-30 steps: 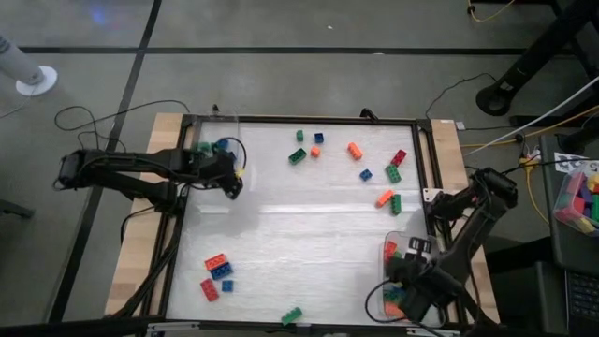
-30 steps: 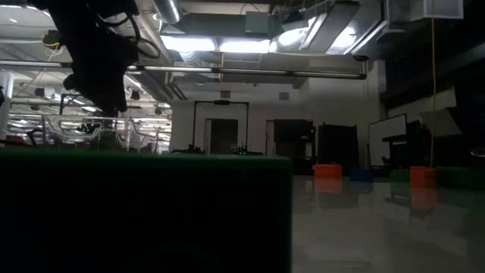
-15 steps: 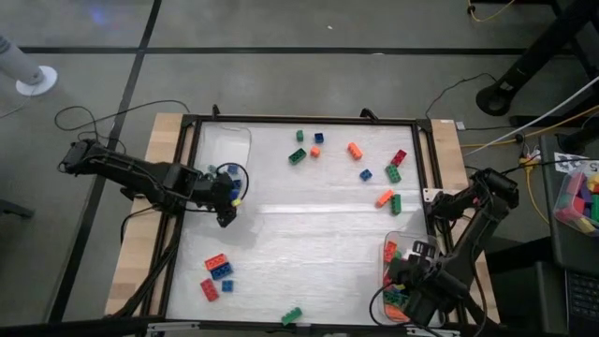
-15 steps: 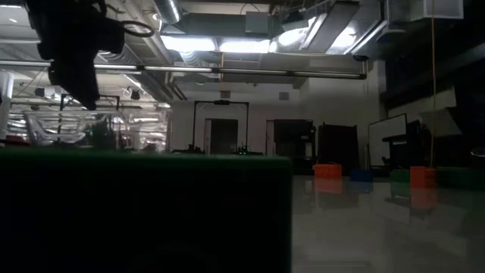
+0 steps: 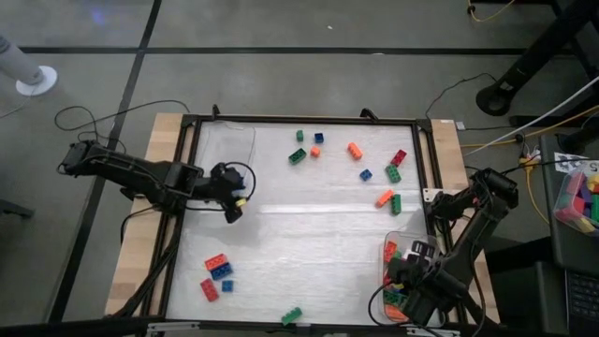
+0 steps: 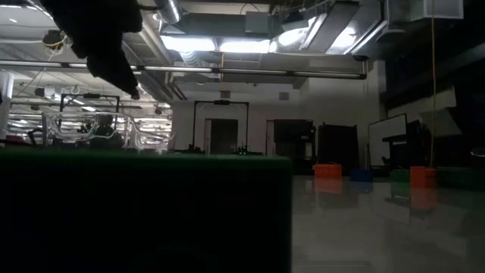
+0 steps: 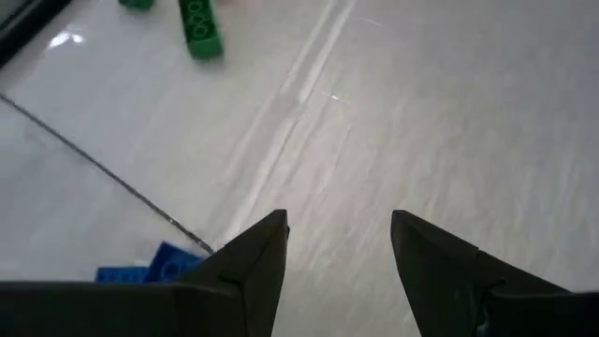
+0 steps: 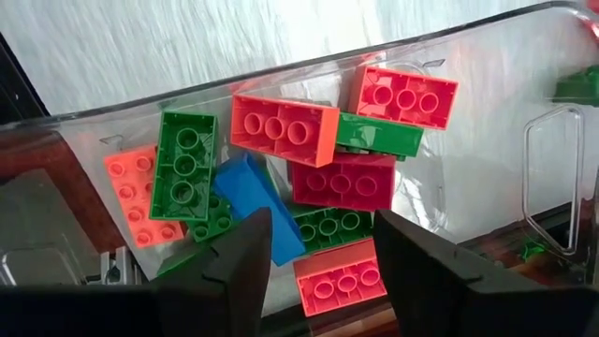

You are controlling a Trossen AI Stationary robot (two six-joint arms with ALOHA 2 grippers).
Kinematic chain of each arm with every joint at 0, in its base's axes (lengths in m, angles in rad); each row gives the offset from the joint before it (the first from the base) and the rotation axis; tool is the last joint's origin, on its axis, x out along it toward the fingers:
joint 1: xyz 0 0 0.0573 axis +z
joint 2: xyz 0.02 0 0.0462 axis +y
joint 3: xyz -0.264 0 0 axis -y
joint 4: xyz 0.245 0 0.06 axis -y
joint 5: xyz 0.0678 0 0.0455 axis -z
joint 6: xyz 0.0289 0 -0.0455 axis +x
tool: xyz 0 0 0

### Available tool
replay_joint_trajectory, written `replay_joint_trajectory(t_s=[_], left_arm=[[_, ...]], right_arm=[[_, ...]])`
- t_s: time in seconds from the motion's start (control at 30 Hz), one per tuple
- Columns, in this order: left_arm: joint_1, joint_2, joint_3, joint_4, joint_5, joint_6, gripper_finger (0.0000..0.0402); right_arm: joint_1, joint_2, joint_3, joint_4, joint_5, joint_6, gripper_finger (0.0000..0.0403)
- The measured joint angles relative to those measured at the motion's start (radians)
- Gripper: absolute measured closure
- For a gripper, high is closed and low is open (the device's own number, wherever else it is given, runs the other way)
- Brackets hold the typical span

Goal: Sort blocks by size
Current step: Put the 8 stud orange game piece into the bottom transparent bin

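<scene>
Blocks (image 5: 218,274) lie scattered over the white bench (image 5: 299,225): a red, orange and blue cluster near the front left corner, a lone green one (image 5: 292,316) at the front edge, and a looser spread of green, orange, blue and red toward the back right. The left gripper (image 5: 234,199) hangs over the bench's left side with its jaws released and nothing between them. Its wrist view catches a blue block (image 7: 159,267) half hidden behind one finger, with a thin clear edge crossing in front. At the front right corner the right gripper (image 8: 323,245) sits over a clear bin (image 8: 487,178) piled with long red, orange, green and blue blocks; jaws parted, gripping nothing. The low view is blocked at the lower left by a dark green mass (image 6: 144,212) close to the lens.
</scene>
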Motion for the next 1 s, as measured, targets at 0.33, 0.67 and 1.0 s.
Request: replay_joint_trajectory(t_s=[0.33, 0.67, 1.0], left_arm=[[0.004, 0.022, 0.000, -0.261, -0.068, 0.007, 0.0221], [0.025, 0.176, 0.000, -0.277, -0.118, 0.054, 0.0239], [0.154, 0.251, 0.000, -0.284, -0.148, -0.048, 0.0393]], right_arm=[[0.000, 0.000, 0.000, 0.001, 0.035, 0.000, 0.0214], [0.000, 0.000, 0.000, 0.010, 0.061, -0.001, 0.0214], [0.000, 0.000, 0.000, 0.019, 0.062, -0.001, 0.0214]])
